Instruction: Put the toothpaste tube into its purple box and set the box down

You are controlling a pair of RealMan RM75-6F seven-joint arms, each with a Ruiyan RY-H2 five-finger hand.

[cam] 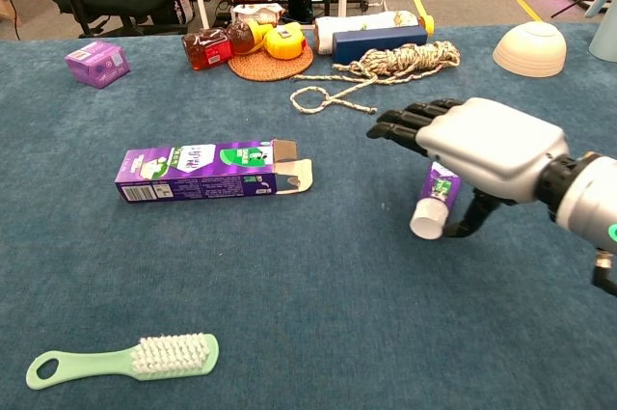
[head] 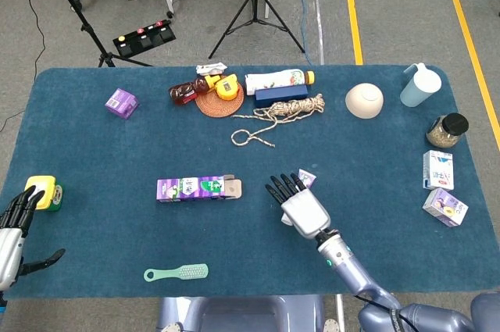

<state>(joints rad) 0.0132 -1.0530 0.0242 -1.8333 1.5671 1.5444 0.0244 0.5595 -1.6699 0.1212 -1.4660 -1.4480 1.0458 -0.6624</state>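
The purple toothpaste box (head: pixel 197 188) (cam: pixel 207 171) lies flat left of centre, with its open flap end facing right. The toothpaste tube (cam: pixel 435 198) lies under my right hand (head: pixel 301 205) (cam: pixel 482 145). Its white cap end points at the chest camera, and its crimped tail (head: pixel 306 177) pokes out past the fingers. The fingers stretch out over the tube, and the thumb (cam: pixel 472 217) touches it beside the cap. They do not visibly grip it. My left hand (head: pixel 12 238) hovers at the table's left edge with its fingers apart, holding nothing.
A green brush (head: pixel 176 273) (cam: pixel 125 360) lies near the front edge. A rope (head: pixel 273 117), a bowl (head: pixel 365 101), bottles and a small purple box (head: pixel 122 102) line the back. A jar (head: pixel 447 130) and cartons (head: pixel 438 169) stand at the right. A yellow-green object (head: pixel 43 191) is by my left hand.
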